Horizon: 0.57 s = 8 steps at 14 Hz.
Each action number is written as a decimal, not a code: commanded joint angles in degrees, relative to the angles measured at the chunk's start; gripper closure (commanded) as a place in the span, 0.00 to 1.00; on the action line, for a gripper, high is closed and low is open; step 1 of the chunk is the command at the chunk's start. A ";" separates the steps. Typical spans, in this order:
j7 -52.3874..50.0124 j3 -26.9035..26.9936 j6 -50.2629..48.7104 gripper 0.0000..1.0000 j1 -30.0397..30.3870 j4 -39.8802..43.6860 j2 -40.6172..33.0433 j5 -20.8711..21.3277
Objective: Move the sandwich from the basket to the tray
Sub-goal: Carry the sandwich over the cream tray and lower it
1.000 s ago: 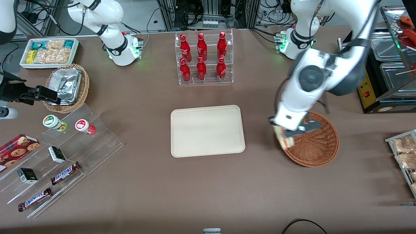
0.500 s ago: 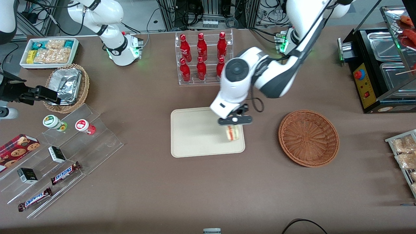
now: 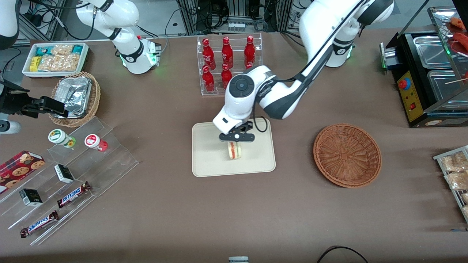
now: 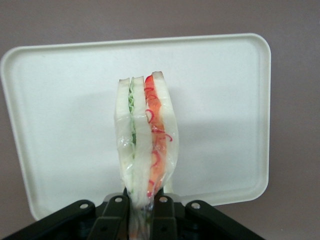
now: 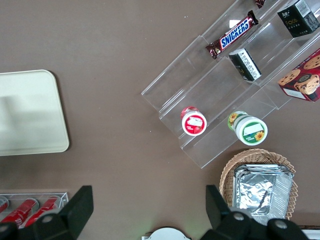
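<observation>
Sandwich [image 3: 234,150], gripper [image 3: 236,137] now mid-tray [image 3: 208,160].

A clear-wrapped sandwich [image 3: 234,150] of pale bread, with red and green filling on its cut edge, hangs edge-up at frame centre, pinched in the left gripper [image 3: 236,139] above the cream rectangular tray [image 3: 208,157]. The round reddish-brown wicker basket [image 3: 347,155] sits at frame right.

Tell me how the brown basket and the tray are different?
The basket is round, reddish-brown and woven; the tray is rectangular, cream and smooth. The basket holds nothing, while the gripper holds the sandwich over the tray. Both sit on the table.
</observation>
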 commanded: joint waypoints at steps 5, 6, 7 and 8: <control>-7.12 0.83 6.78 1.00 -2.98 2.54 7.42 7.84; -7.13 0.83 6.79 1.00 -2.98 2.54 7.86 7.84; -7.13 0.83 6.79 1.00 -2.98 2.54 8.04 7.84; -7.13 0.83 6.79 0.70 -2.98 2.54 8.30 7.84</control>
